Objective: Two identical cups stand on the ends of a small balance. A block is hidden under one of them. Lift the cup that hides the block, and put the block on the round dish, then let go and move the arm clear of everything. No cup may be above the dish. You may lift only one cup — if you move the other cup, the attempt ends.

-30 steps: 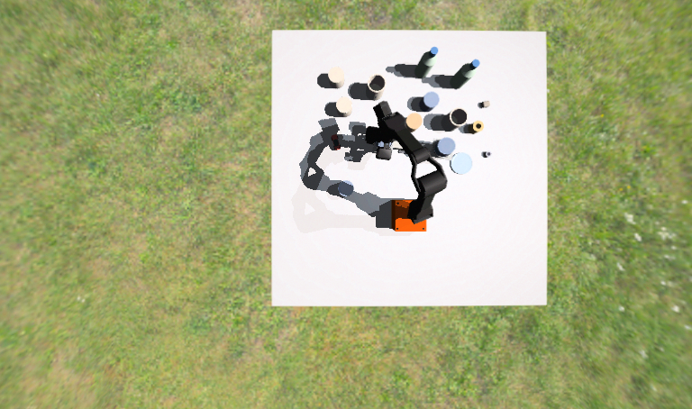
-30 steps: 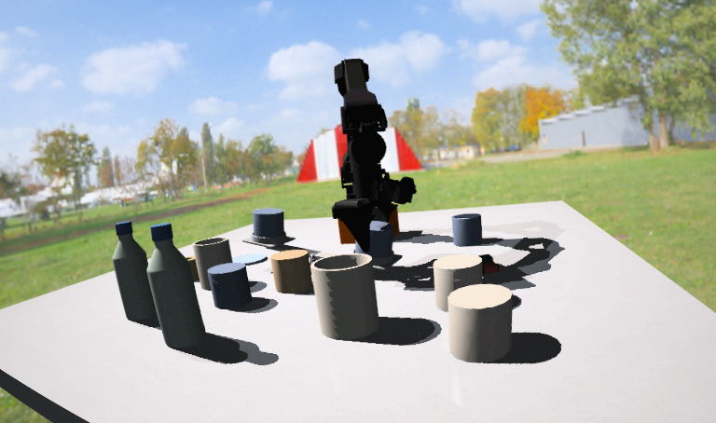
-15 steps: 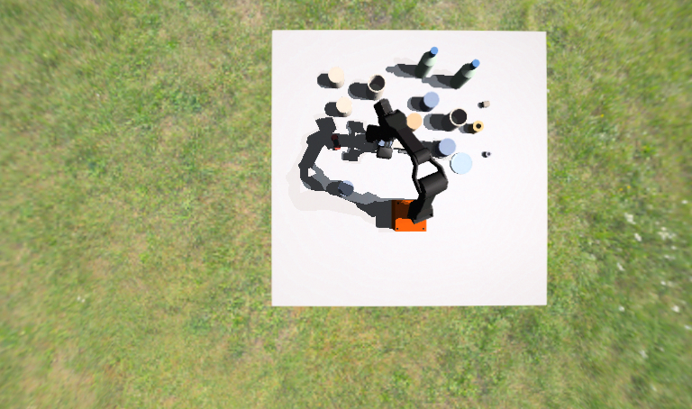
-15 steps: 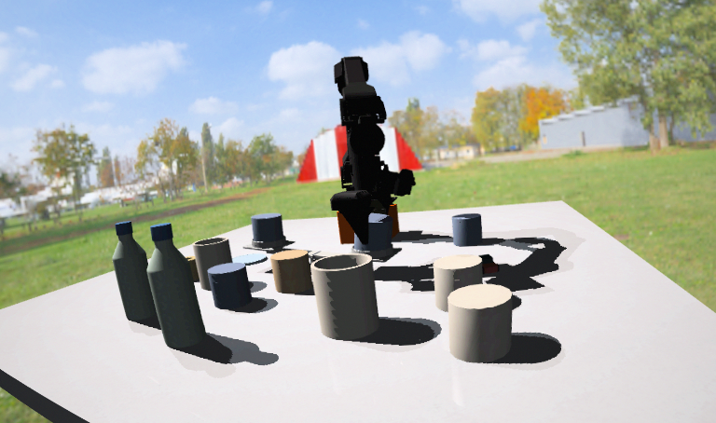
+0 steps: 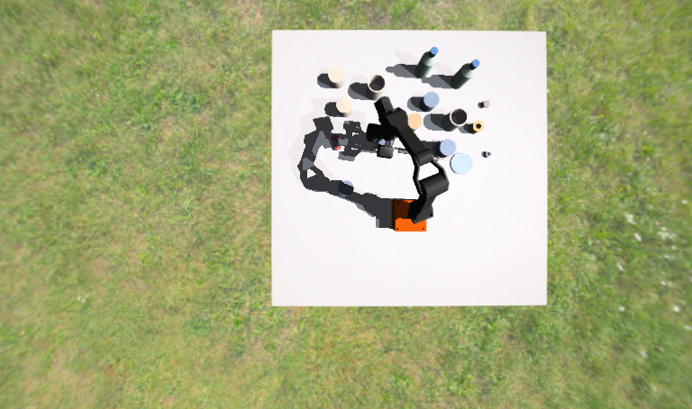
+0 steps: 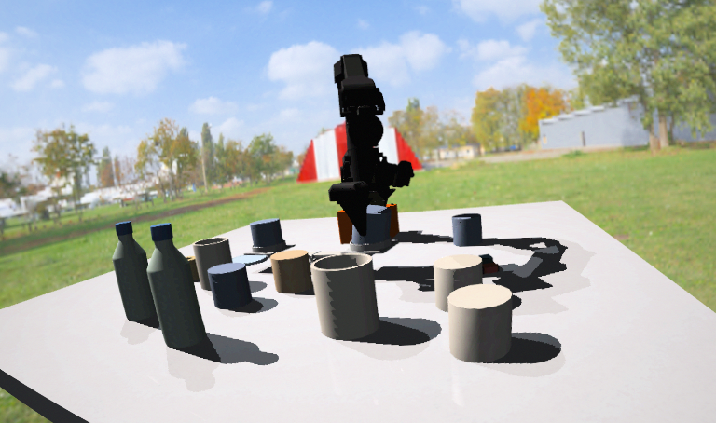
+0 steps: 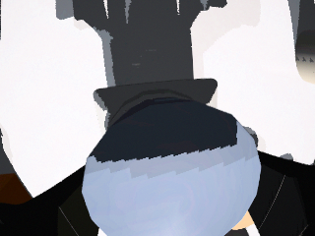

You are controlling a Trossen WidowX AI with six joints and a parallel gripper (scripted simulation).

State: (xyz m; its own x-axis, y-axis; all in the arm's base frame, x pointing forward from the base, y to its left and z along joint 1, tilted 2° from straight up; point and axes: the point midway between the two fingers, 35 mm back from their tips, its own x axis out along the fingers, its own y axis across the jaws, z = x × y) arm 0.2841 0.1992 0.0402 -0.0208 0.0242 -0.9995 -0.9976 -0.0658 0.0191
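Observation:
My gripper (image 5: 386,142) (image 6: 370,224) (image 7: 165,156) is shut on one blue-grey cup (image 6: 380,227) (image 7: 172,177), upright between the fingers. The balance plate (image 6: 355,247) is close under this cup; I cannot tell whether they touch. The other blue-grey cup (image 5: 447,147) (image 6: 266,234) stands on the balance's other plate (image 6: 268,249), seen lower right of the gripper in the top view. The light blue round dish (image 5: 461,163) (image 6: 250,260) lies beside that cup, with nothing on it. No block shows under the cups; the space under each cup is hidden.
Two bottles (image 5: 424,66) (image 6: 176,292) stand at the back. Open beige cylinders (image 5: 376,89) (image 6: 345,302), solid cream cylinders (image 5: 336,77) (image 6: 480,326), a tan cylinder (image 5: 414,121) (image 6: 296,273) and a blue cylinder (image 5: 431,100) (image 6: 229,286) stand around the balance. A dark blue cylinder (image 5: 346,187) (image 6: 467,230) stands apart.

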